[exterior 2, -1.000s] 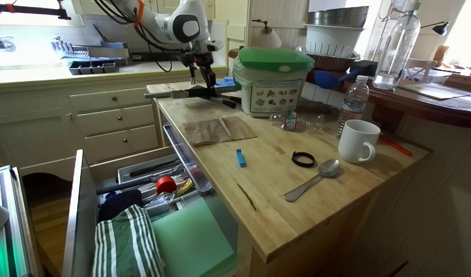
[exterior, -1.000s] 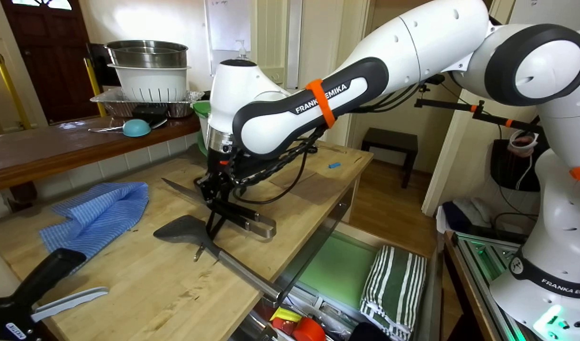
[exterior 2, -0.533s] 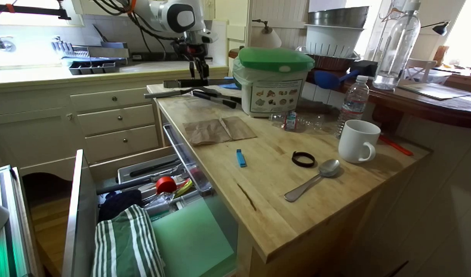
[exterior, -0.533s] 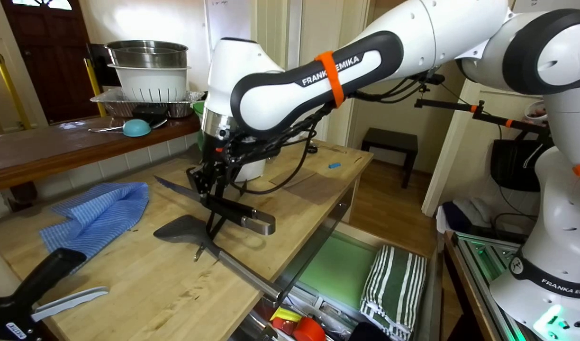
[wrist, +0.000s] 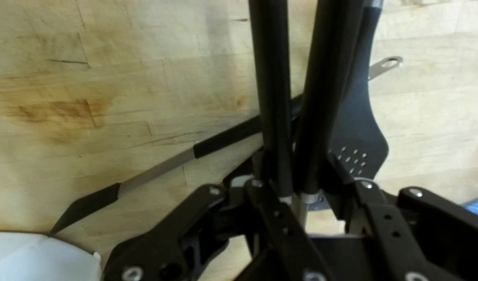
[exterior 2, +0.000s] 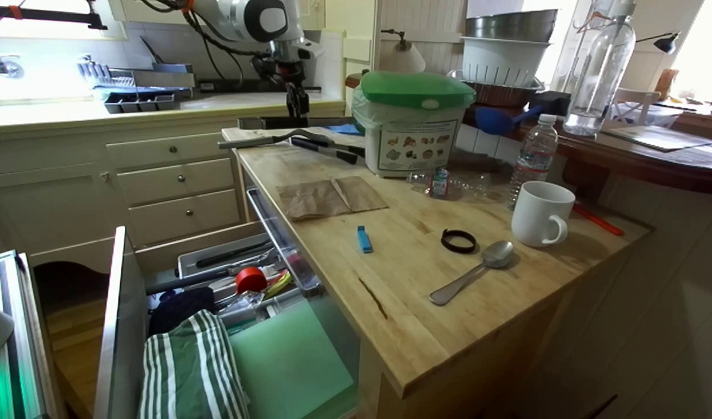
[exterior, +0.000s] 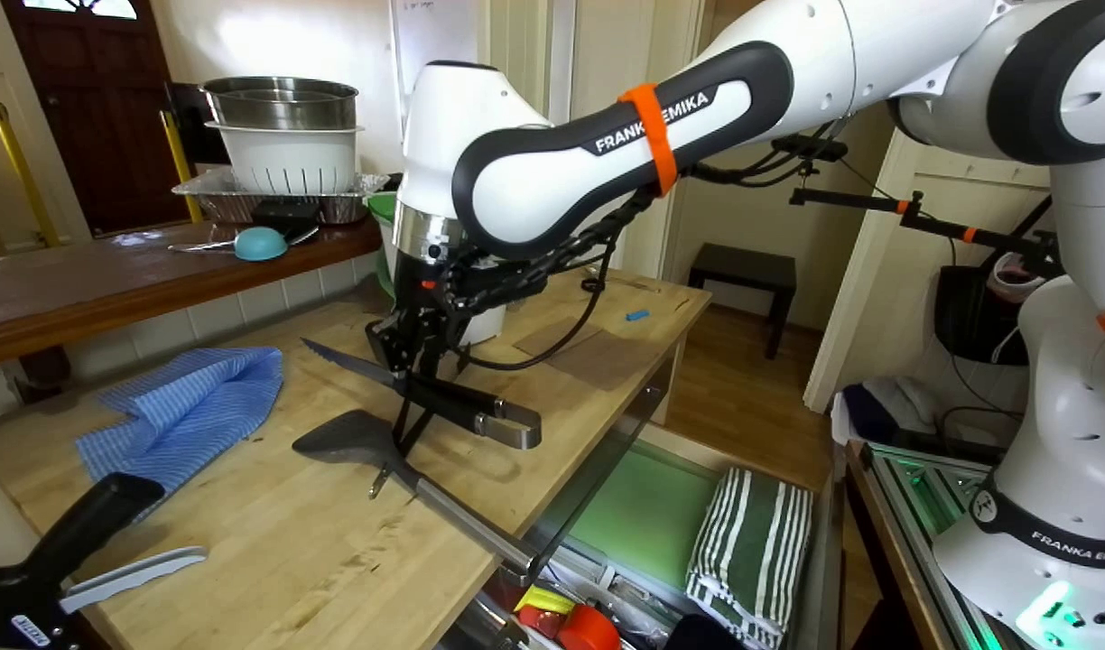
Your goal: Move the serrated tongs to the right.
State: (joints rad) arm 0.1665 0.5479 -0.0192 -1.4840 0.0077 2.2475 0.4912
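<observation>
Serrated tongs (exterior: 444,405) hang roughly level above a wooden worktop (exterior: 273,542), black handles squeezed together in the grasp of the gripper (wrist: 297,173), toothed end pointing away from the robot's base (exterior: 1013,578), steel loop pointing toward it. Below, in the wrist view, lie a black spatula (wrist: 358,128) and a black-tipped utensil (wrist: 157,171); how much air separates them from the tongs is hard to tell.

Grip and lift look done, the sideways carry still to come. If the robot's own right is meant, that leads toward the brown paper (exterior 2: 315,199), with a green-lidded container (exterior 2: 417,134) farther from the robot.

Done well, the carry calls for a little extra height first, so that neither loop nor teeth snag the spatula, then a slow, level sweep on the side nearer the robot, sparing the container a knock. Steady pressure matters: the arms are probably sprung and may flare if eased too soon. Release is best left until their full length rests flat on the wood.
</observation>
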